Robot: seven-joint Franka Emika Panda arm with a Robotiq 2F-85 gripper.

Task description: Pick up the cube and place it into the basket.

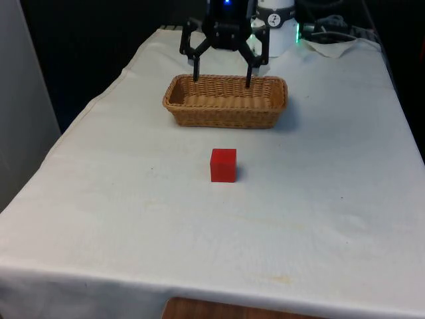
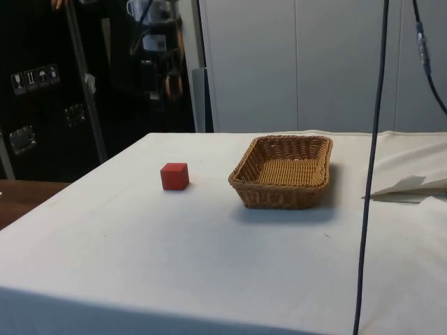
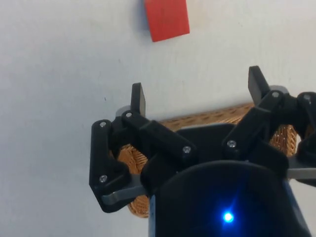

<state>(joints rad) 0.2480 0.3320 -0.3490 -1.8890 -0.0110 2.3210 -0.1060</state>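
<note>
In the front view we are seeing the gripper [image 1: 222,75] hanging at upper centre with its fingers spread wide and holding nothing, poised high above the cloth in front of the wicker basket [image 1: 226,113]. The red cube [image 1: 223,165] is sitting below it at mid-frame, on the white cloth [image 1: 99,219], apart from the basket's near wall. We are judging the path basket-side to cube unobstructed.

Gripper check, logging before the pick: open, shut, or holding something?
Black two-finger gripper: open, holding nothing, high above the table in front of the woven wicker basket; the red cube sits on the cloth.
</note>
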